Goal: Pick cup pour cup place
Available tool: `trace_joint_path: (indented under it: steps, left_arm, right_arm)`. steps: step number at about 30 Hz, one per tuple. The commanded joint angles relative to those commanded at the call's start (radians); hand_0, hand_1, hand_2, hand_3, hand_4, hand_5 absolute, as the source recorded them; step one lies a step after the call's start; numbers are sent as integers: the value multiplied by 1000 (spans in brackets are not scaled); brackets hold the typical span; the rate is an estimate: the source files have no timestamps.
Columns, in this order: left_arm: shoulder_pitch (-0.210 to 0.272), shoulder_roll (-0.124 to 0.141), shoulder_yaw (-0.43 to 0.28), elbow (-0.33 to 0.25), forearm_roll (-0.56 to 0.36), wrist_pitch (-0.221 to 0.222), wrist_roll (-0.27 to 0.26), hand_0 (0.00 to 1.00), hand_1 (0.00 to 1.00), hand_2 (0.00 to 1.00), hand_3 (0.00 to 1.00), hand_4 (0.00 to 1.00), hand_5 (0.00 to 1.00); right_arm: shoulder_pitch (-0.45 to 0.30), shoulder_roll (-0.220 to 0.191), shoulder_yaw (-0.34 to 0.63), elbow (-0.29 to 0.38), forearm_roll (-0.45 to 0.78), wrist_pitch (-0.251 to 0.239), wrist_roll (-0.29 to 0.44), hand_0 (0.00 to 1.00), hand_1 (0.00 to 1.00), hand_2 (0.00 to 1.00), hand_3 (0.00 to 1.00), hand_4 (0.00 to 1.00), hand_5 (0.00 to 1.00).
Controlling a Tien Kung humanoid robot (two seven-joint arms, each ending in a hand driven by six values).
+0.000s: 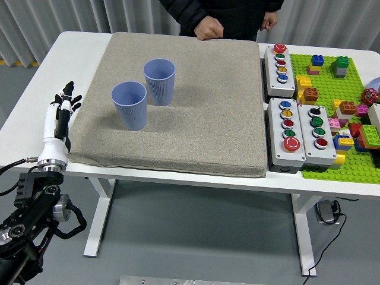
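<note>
Two blue ribbed cups stand upright on a grey mat (pixel 196 119). The near cup (pixel 130 105) is at the left and the far cup (pixel 160 81) is just behind and right of it. I cannot see anything inside either. My left hand (pixel 60 113) is at the mat's left edge, fingers spread and empty, left of the near cup and apart from it. My right hand is out of view. A person stands at the far side with a closed hand (pixel 209 29) resting at the mat's far edge.
Three grey button boxes (pixel 280 62) (pixel 287 133) (pixel 318 135) sit right of the mat. A green baseplate (pixel 344 95) with several loose bricks lies at the far right. The white table (pixel 83 47) shows left of the mat.
</note>
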Motion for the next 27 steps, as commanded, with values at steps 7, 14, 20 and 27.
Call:
trace_joint_path:
  steps: [7,14,20,27]
  left_arm:
    - [-1,1,2,-10,-29,-8,-3,810,832,948,896,737,998]
    - [2,1,2,-14,-24,-7,-3,810,831,949,895,740,998]
    - [6,1,3,-32,-20,2,-7,809,830,949,895,739,998]
    - [3,0,14,-85,10,3,0,809,830,948,894,740,998]
  right_arm:
    - [1,0,-1,0,2,-1,0,700,708,672,638,63,320]
    - [-3,2,-3,0,0,0,-1,700,708,673,638,64,322]
    - [-7,3,-2,0,-2,1,-1,700,708,672,638,63,320]
    - [-11,3,0,0,-5,1,0,700,708,672,638,63,320]
